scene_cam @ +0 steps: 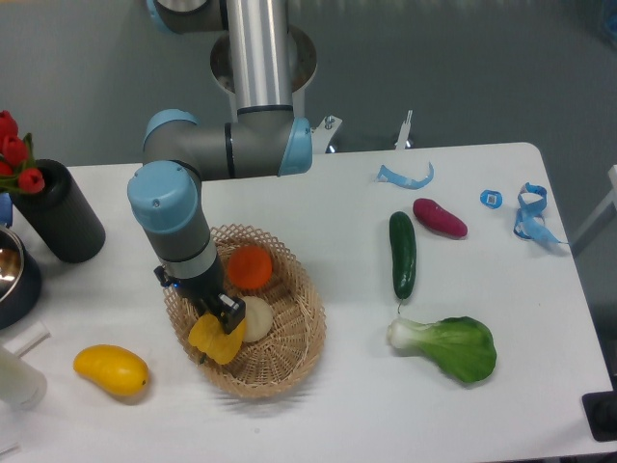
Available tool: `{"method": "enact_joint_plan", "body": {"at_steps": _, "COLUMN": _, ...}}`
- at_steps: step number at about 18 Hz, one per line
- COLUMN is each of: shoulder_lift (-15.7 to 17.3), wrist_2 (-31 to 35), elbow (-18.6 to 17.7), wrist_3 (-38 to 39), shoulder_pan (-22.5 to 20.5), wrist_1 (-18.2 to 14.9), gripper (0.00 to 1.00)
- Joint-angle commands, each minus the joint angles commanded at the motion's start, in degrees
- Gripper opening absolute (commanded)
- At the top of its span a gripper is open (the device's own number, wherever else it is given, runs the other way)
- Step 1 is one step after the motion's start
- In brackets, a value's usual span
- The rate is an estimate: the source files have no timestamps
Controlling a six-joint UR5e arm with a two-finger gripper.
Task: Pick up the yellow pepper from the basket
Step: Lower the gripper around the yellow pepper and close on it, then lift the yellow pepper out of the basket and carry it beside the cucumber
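Gripper (220,323) low inside the basket (299,338), closed on the yellow pepper (213,338); dark fingers (225,311) pressed at the upper part of the pepper, jaws together around it; whether the pepper touches the basket floor or hangs just above it, impossible to tell from this view.

Yellow pepper at the left side of the basket, near the woven rim; just beside it on the right, a pale round item (254,318), partly hidden by the fingers; behind both, an orange fruit (251,267) at the back of the basket, close to the arm (178,217).

Outside the basket, on the white table (337,405): a yellow mango-like fruit (111,371) at the front left, well apart from the basket; a black cylinder (60,212) with red flowers (14,154) at the far left; a cucumber (402,254) lying right of the basket; a purple vegetable (440,217) beyond it; a leafy green with white stalk (448,345) in front of the cucumber; light blue plastic pieces (528,212) near the right edge.
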State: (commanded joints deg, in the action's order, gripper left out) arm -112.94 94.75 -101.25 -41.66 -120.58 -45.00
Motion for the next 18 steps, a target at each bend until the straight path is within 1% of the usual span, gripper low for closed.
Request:
{"method": "enact_joint_plan", "body": {"at_steps": 4, "shoulder_lift": 0.7, "wrist_2": -0.1, "elbow": 1.0, "wrist_3": -0.3, "shoulder_pan": -1.4, "wrist_1": -0.1, "gripper": 0.33}}
{"method": "enact_joint_plan", "body": {"at_steps": 8, "shoulder_lift": 3.8, "wrist_2": -0.6, "elbow": 2.6, "wrist_3": -0.3, "shoulder_pan": -4.5, "wrist_1": -0.2, "gripper": 0.33}}
{"method": "enact_joint_plan", "body": {"at_steps": 10, "shoulder_lift": 5.4, "wrist_2": -0.8, "elbow": 3.4, "wrist_3": -0.4, "shoulder_pan": -6.7, "wrist_1": -0.9, "gripper": 0.33}}
{"method": "enact_joint_plan", "body": {"at_steps": 11, "shoulder_lift": 6.5, "wrist_2": -0.7, "elbow": 3.8, "wrist_3": -1.3, "shoulder_pan": -7.6, "wrist_1": -0.9, "gripper": 0.33}}
{"method": "enact_joint_plan", "body": {"at_steps": 13, "shoulder_lift": 7.9, "wrist_2": -1.2, "elbow": 4.0, "wrist_3": -6.9, "shoulder_pan": -9.9, "wrist_1": -1.1, "gripper": 0.33}}
{"method": "enact_joint_plan", "body": {"at_steps": 15, "shoulder_lift": 9.8, "wrist_2": -3.6, "elbow": 4.4, "wrist_3": -10.2, "shoulder_pan": -12.3, "wrist_1": -3.0, "gripper": 0.33}}
{"method": "enact_joint_plan", "body": {"at_steps": 17, "shoulder_lift": 10.5, "wrist_2": -6.5, "elbow": 4.9, "wrist_3": -11.8, "shoulder_pan": -15.6, "wrist_1": -4.9, "gripper": 0.33}}
{"method": "enact_joint_plan", "body": {"at_steps": 18, "shoulder_lift": 10.6, "wrist_2": -7.1, "elbow": 4.9, "wrist_3": -13.8, "shoulder_pan": -17.1, "wrist_1": -5.1, "gripper": 0.33}}
